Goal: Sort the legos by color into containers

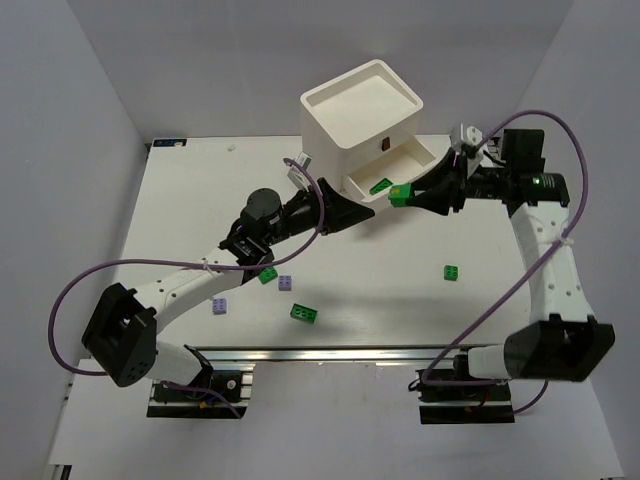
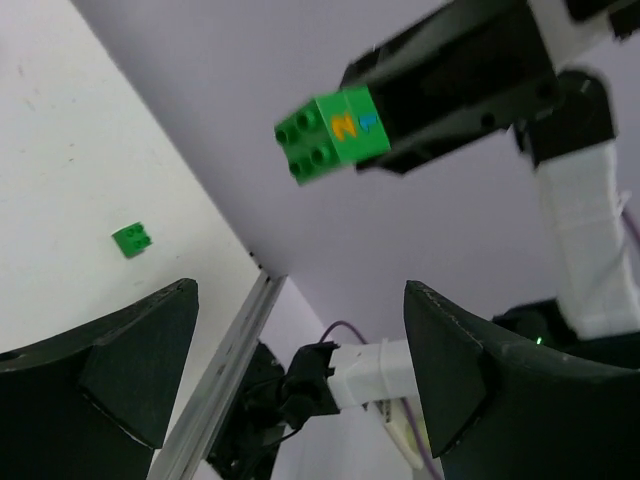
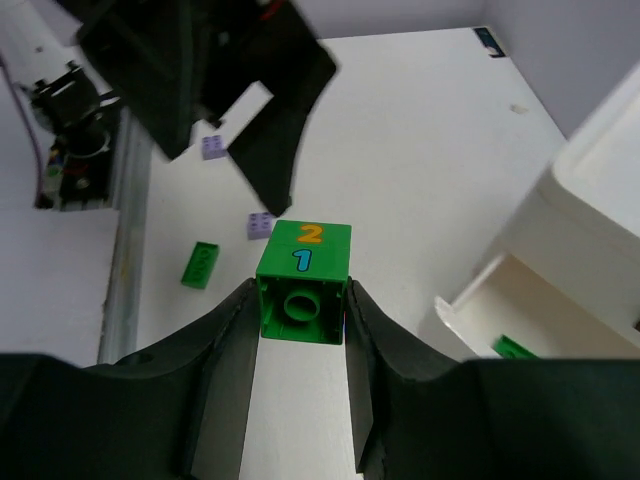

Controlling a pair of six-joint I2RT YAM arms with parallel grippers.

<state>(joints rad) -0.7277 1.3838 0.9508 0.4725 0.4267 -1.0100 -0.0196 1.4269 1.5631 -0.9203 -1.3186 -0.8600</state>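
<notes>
Being clamped in the right gripper point(image 3: 300, 310), a green brick point(image 3: 303, 262) is being held near the front of the white chest's point(image 1: 360, 110) open drawer point(image 1: 425, 158); the left gripper point(image 2: 298, 290) is being held wide apart, empty.

Top view: bright, even light from above. The white desk point(image 1: 400, 320) shows no glare. My arms point(image 1: 180, 290) throw only soft, pale grey shadows on it. Focus is sharp across the frame.

Left wrist view: well lit, but my left hand point(image 2: 300, 350) is dark, close to the lens and blurred at its edges. The brick point(image 2: 330, 135) is slightly soft; its digits remain legible. The desk behind is bright, with a small green brick on it.

Right wrist view: my right hand point(image 3: 300, 295) is near black, underexposed and out of focus. The brick in it is sharp. The chest point(image 3: 600, 170) at the right edge is washed out, its detail lost.
</notes>
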